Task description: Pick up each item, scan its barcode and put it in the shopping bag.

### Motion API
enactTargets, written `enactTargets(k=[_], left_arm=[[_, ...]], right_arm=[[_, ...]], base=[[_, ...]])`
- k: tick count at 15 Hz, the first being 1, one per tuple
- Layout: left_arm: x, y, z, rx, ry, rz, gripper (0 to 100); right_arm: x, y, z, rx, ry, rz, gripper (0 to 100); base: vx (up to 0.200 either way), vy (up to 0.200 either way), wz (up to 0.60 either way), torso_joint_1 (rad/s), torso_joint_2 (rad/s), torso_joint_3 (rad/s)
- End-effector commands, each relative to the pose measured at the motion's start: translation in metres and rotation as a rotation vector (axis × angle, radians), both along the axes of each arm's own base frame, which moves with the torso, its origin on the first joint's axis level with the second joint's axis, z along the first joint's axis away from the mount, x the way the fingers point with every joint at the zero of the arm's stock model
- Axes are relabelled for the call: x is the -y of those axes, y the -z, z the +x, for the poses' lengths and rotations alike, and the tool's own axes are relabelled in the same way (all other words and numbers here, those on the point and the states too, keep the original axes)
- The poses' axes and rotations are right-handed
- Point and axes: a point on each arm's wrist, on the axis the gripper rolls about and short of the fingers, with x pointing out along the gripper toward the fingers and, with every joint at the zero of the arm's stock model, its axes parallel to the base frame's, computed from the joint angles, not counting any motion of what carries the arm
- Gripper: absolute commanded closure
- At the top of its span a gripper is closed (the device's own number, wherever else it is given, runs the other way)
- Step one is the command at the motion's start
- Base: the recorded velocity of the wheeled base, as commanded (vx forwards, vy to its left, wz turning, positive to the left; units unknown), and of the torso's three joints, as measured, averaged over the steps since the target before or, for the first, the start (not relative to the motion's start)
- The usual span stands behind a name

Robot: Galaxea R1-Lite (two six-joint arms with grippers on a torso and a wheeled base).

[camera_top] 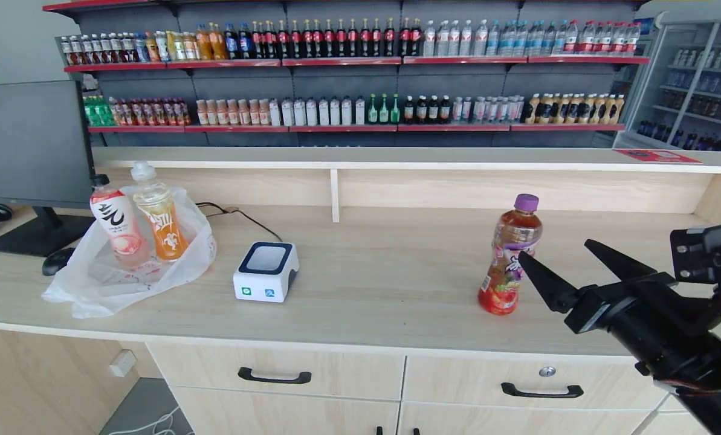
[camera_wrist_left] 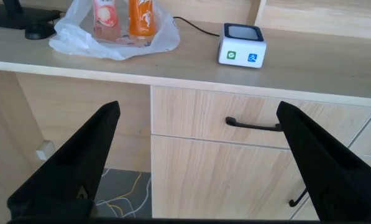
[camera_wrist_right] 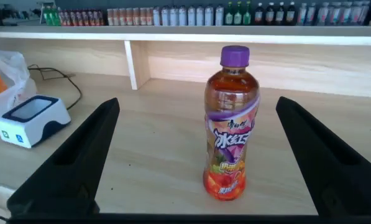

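At the worktop's [camera_top: 384,284] left end lies your shopping bag [camera_top: 94,287], two bottles [camera_top: 162,225] upright inside. Your right gripper [camera_top: 553,249], spread wide, sits just beside the purple-capped bottle [camera_top: 510,260] near the front edge, rightward. Your left gripper [camera_wrist_left: 197,107], equally wide, hangs below that edge.

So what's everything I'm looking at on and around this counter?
Purple-capped bottle: one, reddish, upright, right side of the counter.
Shopping bag: one, whitish plastic, counter's left.
Pink-white bottle: one, upright in the bag.
Orange bottle: one, upright in the bag.
Scanner: one, white, beside the bag.
Monitor, mouse: one each, black, far left.
Drawers: several, pale wood, under the counter.
Drink shelves: two, red-edged, behind.
Right gripper: black, open, near the purple-capped bottle.
Left gripper: black, open, before the drawers.
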Motion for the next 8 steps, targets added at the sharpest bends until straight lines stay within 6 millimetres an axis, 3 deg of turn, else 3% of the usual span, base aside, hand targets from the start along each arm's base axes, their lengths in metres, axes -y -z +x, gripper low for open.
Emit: enactTargets(k=[1,4,8], left_arm=[[0.0,0.0,0.0,0.002,-0.001,0.0,0],[0.0,0.0,0.0,0.002,0.001,0.002,0],[0.0,0.0,0.0,0.002,-0.001,0.0,0]], right_arm=[[0.004,0.016,0.005,-0.071,0.027,-0.03,0],[0.006,0.02,0.013,-0.088,0.047,-0.021,0],[0.009,0.039,0.028,-0.173,0.085,-0.028,0]], base=[[0.0,0.0,0.0,0.0,0.0,0.0],[0.0,0.0,0.0,0.0,0.0,0.0],[0.0,0.0,0.0,0.0,0.0,0.0]])
